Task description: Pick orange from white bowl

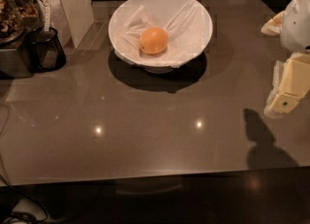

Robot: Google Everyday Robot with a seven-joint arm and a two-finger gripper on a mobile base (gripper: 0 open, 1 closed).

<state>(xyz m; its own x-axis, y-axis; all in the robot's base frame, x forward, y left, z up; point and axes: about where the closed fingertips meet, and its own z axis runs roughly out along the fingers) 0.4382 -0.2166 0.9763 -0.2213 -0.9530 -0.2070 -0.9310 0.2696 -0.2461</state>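
The orange (154, 40) lies inside the white bowl (193, 9), a little left of its middle, on wrinkly white lining. The bowl stands at the back middle of the brown table (145, 121). My gripper (286, 89) hangs at the right edge of the view, above the table's right side, well to the right of and nearer than the bowl. It holds nothing that I can see.
A black cup with a utensil (47, 47) stands at the back left, beside a dark appliance (12, 29). A pale upright panel (72, 5) leans behind them. The table's front edge (145, 175) runs across the lower view. The gripper's shadow (264, 145) falls front right.
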